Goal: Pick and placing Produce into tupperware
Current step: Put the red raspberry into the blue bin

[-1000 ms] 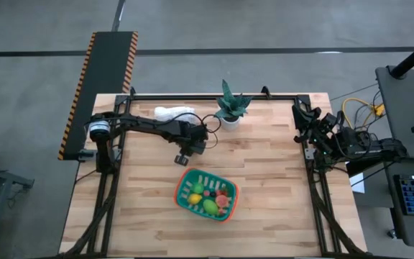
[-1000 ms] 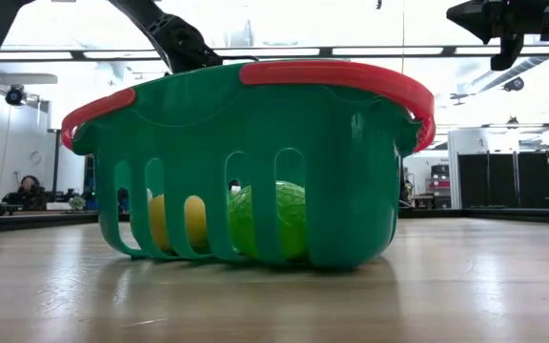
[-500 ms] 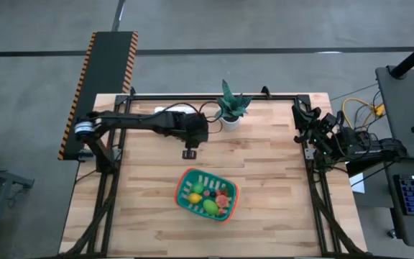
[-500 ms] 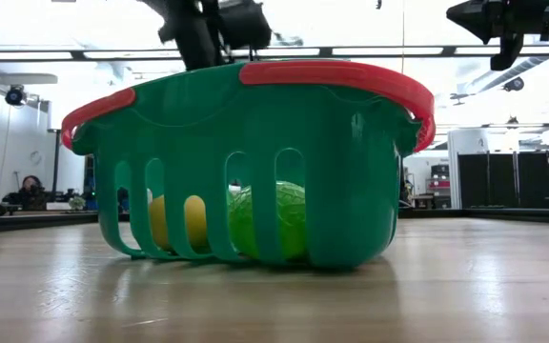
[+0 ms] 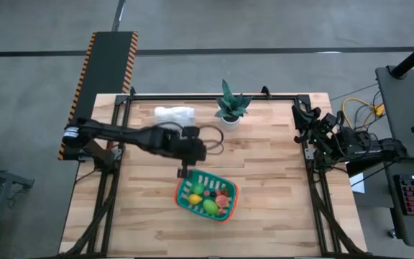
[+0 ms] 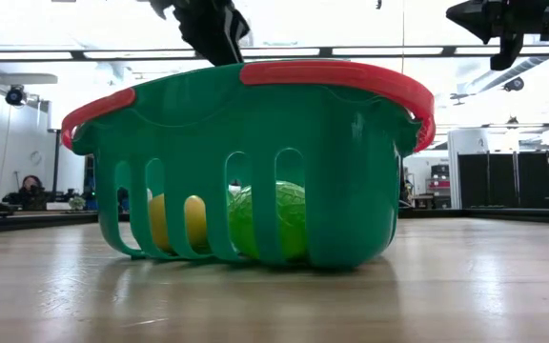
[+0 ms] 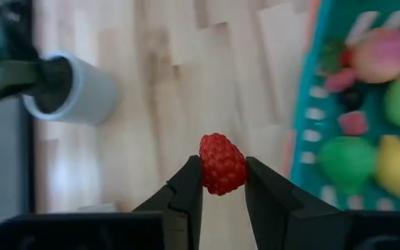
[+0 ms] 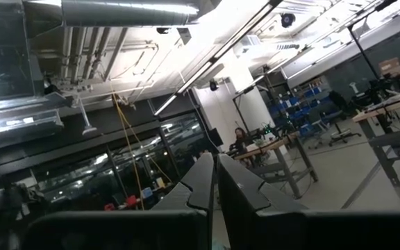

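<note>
The tupperware point(image 5: 225, 188) is a green slotted basket with a red rim, standing on the wooden table near its middle. Several produce pieces lie in it, among them a yellow one point(image 5: 195, 198) and a green one point(image 5: 210, 206). My left gripper point(image 5: 184, 171) hangs just off the basket's far left rim, shut on a small red raspberry point(image 7: 221, 156). In the low view my left gripper point(image 6: 210, 29) shows above the basket point(image 6: 255, 162). My right gripper point(image 8: 216, 182) is shut and raised at the table's right edge point(image 5: 304, 122), far from the basket. My left gripper pinches the raspberry by its two opposite sides point(image 7: 207, 172) between its two fingers. The fingers slant down from above. The raspberry's upper half sticks out beyond the fingertips, and it hangs clear of the table beside the basket's rim point(image 7: 301, 104).
A green plant in a white pot point(image 5: 230, 119) and a rolled white cloth point(image 5: 174, 114) stand along the table's far edge. Bare wood lies to the basket's left, right and near side.
My left gripper has risen and shifted only a little to the side, staying near the basket's far left rim. It has also rolled somewhat and its fingers have stayed shut. The basket has not moved.
</note>
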`<state>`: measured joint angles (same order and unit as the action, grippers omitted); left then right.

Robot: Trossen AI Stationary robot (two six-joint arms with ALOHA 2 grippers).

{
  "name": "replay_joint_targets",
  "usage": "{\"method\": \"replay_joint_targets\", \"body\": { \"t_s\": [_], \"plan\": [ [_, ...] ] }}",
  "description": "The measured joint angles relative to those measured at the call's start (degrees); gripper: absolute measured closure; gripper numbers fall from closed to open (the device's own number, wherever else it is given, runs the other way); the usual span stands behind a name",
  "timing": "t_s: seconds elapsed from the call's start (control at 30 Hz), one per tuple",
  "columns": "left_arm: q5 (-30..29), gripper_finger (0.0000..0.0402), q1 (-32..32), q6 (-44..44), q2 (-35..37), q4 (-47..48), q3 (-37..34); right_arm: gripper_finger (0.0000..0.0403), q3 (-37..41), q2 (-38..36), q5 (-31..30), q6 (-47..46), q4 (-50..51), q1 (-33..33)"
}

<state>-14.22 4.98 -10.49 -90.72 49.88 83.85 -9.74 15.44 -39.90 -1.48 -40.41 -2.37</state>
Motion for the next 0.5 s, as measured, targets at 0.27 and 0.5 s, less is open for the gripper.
{"method": "replay_joint_targets", "body": {
  "t_s": [0.27,0.5],
  "plan": [
    [-0.1,0.0336,5.6,10.9,-3.4,0.1,0.3,0.039,0.0,0.0,1.3,-1.3,2.8,0.0],
    [0.6,0.0337,9.6,11.7,-6.8,-0.9,0.3,0.039,0.0,0.0,1.4,-1.6,4.2,0.0]
  ]
}}
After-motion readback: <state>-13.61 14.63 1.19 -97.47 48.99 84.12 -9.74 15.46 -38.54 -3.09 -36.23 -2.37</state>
